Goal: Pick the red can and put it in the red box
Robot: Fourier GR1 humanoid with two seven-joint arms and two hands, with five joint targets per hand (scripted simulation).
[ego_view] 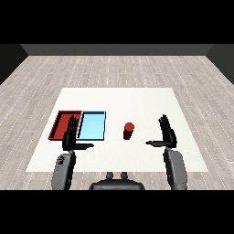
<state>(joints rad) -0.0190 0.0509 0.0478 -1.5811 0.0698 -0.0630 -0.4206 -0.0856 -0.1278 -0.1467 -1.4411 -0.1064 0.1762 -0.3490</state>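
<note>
A red can (129,130) stands upright on the white table (137,100), just right of the trays. The red tray (61,122) lies at the left, with the light blue tray (93,124) right beside it. My right hand (167,131) is raised to the right of the can, fingers straight and thumb pointing toward it, with a clear gap between them. My left hand (71,135) is held up with straight fingers in front of the seam between the two trays, covering part of the red tray's near right corner. Neither hand holds anything.
Both grey forearms (175,169) rise from the table's near edge. A wooden floor surrounds the table.
</note>
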